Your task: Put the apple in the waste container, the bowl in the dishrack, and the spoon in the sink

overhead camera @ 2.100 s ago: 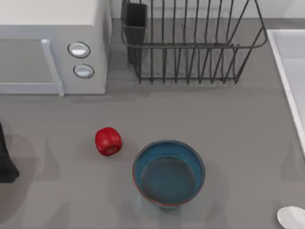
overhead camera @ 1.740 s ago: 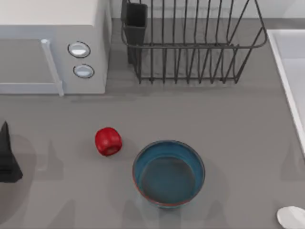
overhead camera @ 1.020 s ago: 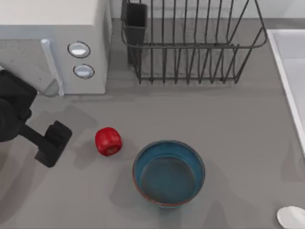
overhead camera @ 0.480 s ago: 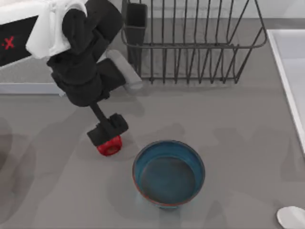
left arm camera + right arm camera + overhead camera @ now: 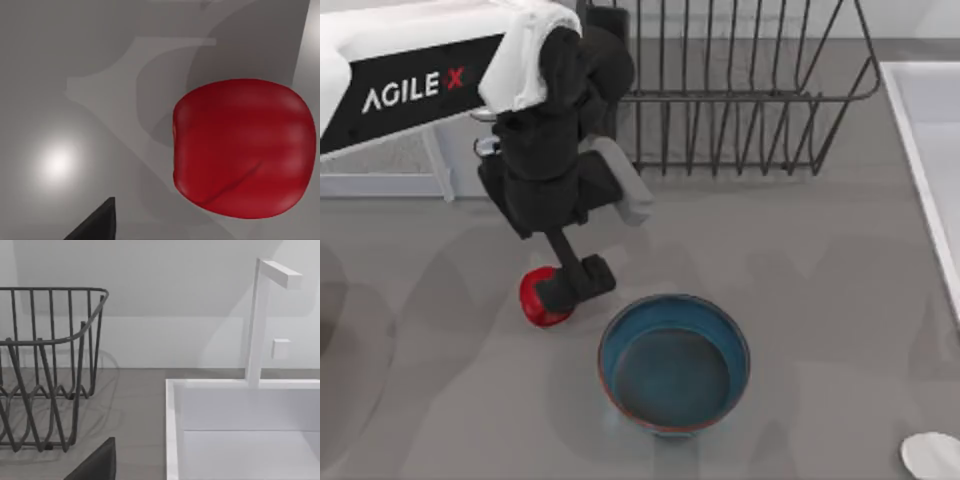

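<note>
Apple on grey table, left of centre, just left of bowl. Left gripper directly over apple, partly covering it; finger spread impossible to judge. Microwave at back left under left arm. Dishrack at back centre. Sink along right edge, white wall behind. Spoon in front right corner.

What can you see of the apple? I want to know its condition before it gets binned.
The apple is small, round, glossy and deep red, with a faint crease in its skin in the left wrist view. It looks whole and sits on the grey table, left of the bowl and apart from it. The left gripper hangs over it, covering its right part from above; contact cannot be told.
</note>
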